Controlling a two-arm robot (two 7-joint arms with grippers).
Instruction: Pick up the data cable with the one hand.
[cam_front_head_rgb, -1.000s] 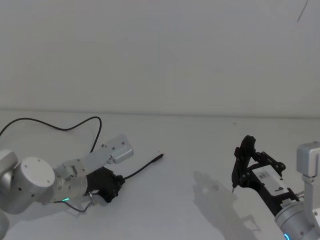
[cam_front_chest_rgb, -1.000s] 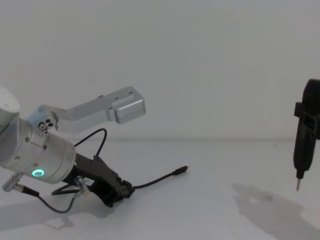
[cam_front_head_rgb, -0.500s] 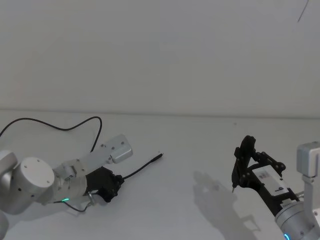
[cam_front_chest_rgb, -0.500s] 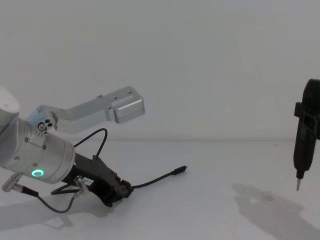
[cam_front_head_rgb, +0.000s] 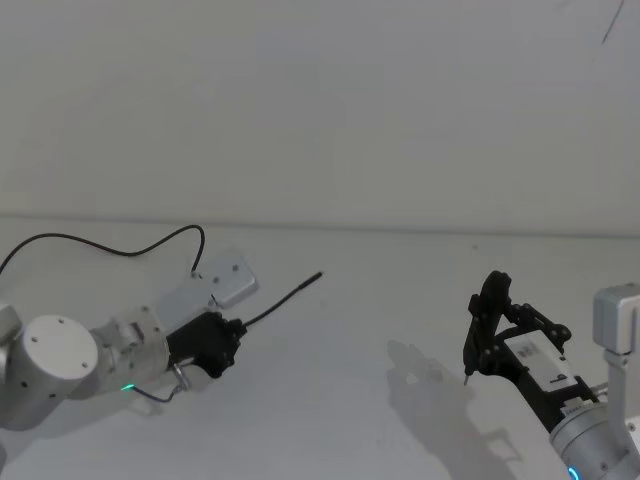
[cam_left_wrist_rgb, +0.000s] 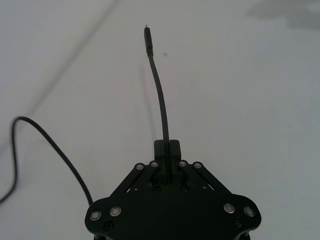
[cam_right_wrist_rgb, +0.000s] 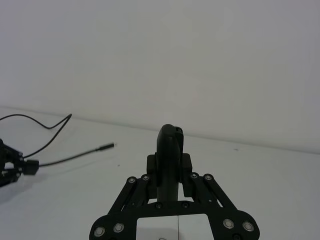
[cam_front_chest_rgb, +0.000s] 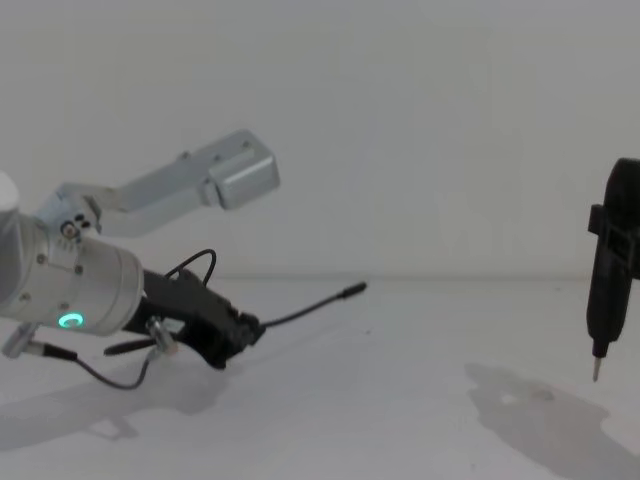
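Fingers (cam_left_wrist_rgb: 159, 150) of left gripper (cam_front_head_rgb: 236, 327) clamp data cable (cam_left_wrist_rgb: 160, 100); right gripper (cam_right_wrist_rgb: 169, 165), distant, holds pen tool (cam_front_chest_rgb: 608, 270).

Matt black data cable (cam_left_wrist_rgb: 160, 100), smooth white table (cam_front_head_rgb: 350, 400)

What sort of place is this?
Probably a lab test bench: bare white table, blank white wall, a data cable in the left gripper and a pen-like tool in the right gripper.

Bare lab test bench: white table (cam_front_head_rgb: 340, 410), blank wall (cam_front_head_rgb: 320, 100).
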